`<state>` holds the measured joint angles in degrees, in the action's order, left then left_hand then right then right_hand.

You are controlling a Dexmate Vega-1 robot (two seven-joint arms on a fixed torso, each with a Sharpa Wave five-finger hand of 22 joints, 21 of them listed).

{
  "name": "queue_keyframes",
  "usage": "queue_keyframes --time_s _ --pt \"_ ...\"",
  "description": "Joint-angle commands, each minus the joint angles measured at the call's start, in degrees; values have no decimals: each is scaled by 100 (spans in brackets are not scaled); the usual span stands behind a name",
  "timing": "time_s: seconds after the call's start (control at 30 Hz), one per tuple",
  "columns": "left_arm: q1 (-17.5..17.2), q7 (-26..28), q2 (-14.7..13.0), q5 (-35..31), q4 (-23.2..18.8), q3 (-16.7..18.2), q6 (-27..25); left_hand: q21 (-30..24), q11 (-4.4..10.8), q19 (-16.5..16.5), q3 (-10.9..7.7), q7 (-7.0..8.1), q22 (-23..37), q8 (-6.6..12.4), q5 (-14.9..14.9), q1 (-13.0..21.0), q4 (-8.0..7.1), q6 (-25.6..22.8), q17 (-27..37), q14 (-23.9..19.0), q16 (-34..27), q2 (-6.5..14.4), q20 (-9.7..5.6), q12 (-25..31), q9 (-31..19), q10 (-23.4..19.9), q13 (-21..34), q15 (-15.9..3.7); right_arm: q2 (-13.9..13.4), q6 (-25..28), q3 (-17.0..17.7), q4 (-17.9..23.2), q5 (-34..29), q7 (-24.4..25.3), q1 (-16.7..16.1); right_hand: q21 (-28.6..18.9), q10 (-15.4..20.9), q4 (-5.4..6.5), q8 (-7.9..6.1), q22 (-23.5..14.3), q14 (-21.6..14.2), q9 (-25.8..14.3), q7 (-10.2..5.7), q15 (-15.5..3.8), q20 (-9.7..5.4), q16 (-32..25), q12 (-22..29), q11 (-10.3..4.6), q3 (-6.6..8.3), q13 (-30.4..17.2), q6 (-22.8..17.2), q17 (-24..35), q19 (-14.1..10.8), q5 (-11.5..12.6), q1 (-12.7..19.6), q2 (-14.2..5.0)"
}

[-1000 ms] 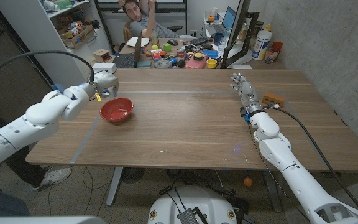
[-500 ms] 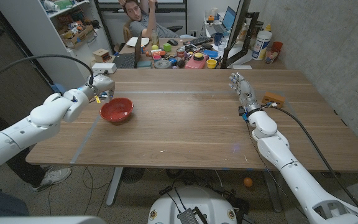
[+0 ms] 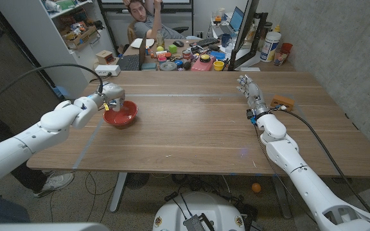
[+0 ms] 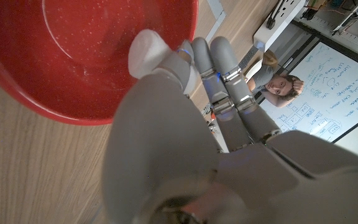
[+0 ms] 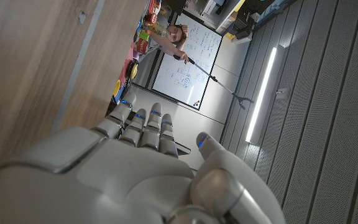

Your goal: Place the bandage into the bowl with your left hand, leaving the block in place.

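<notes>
The left hand (image 3: 111, 95) hangs over the far-left rim of the red bowl (image 3: 124, 116), which stands on the left part of the wooden table (image 3: 191, 135). In the left wrist view the fingers (image 4: 219, 62) pinch a white roll, the bandage (image 4: 146, 51), right above the bowl's red inside (image 4: 73, 56). So the carry looks finished, by my judgement; what is left is to let the bandage drop into the bowl and draw the hand away.

Further right, the right hand (image 3: 252, 94) stands on its edge with its fingers straight and apart, holding nothing. Just beside it, toward the right edge, lies the small orange-brown block (image 3: 281, 102), untouched, as the task wants.

Beyond the table a person (image 3: 141, 19) sits at a cluttered desk. The wrist views show a whiteboard (image 5: 182, 65) with handwriting on it, too small to read. No brand or label can be made out on the bowl, bandage or block.
</notes>
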<state>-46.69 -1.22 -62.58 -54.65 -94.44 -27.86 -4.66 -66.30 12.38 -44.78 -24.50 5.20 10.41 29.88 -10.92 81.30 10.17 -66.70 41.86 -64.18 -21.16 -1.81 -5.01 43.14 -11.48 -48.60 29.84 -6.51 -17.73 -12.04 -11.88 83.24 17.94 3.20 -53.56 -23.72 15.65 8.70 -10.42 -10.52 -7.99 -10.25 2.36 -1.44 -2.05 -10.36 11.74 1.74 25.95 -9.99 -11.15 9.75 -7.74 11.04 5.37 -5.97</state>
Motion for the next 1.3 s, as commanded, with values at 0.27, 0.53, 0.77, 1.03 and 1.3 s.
queue_keyframes --time_s 0.27,0.53,0.77,1.03,1.3 --pt "454 -303 269 56 349 -459 339 -50 -178 22 -299 -188 6 3 -30 -35 -232 -192 5 -631 49 -8 -695 -5 -56 -217 48 -612 37 2 10 -130 -12 -3 84 19 33 -4 -24 -27 -41 -12 2 6 -130 12 -15 -3 40 -26 -54 7 -63 35 -41 -274" --pt "666 -1311 247 63 139 -552 295 129 -149 430 -225 225 -15 -551 74 -666 -432 977 -257 -25 748 -315 -438 -599 -168 622 -321 -727 61 -24 14 -194 -5 -17 115 27 27 -8 -23 -27 -38 -12 8 22 -126 13 -18 -7 42 -26 -50 6 -66 35 -39 -277" --pt "764 -1949 222 42 -86 -540 212 1029 -195 1525 149 593 -66 -1014 -84 -1791 -879 2248 -1232 1588 1117 -567 -50 -1323 -331 1643 -784 -602 83 -42 9 -261 -1 -42 154 35 33 -11 -18 -28 -42 -12 5 20 -127 10 -15 2 42 -26 -36 7 -68 34 -38 -276" --pt "783 -2347 170 156 -380 -385 147 1490 -239 1999 328 673 -56 -1217 -279 -2118 -1007 2812 -1291 2328 1060 -566 248 -1475 -339 2066 -810 -555 114 -82 1 -350 -4 -70 207 44 31 -10 -18 -28 -44 -12 8 20 -123 10 -16 0 40 -26 -30 8 -72 33 -42 -273" --pt "650 -2401 28 186 -784 -150 55 1751 -338 2256 470 688 -45 -1297 -404 -2300 -1072 3065 -1281 2892 1071 -575 366 -1555 -339 2342 -813 -495 119 -108 20 -386 2 -85 218 51 31 -15 -19 -28 -47 -12 10 27 -124 10 -16 4 42 -26 -31 5 -77 33 -38 -271"
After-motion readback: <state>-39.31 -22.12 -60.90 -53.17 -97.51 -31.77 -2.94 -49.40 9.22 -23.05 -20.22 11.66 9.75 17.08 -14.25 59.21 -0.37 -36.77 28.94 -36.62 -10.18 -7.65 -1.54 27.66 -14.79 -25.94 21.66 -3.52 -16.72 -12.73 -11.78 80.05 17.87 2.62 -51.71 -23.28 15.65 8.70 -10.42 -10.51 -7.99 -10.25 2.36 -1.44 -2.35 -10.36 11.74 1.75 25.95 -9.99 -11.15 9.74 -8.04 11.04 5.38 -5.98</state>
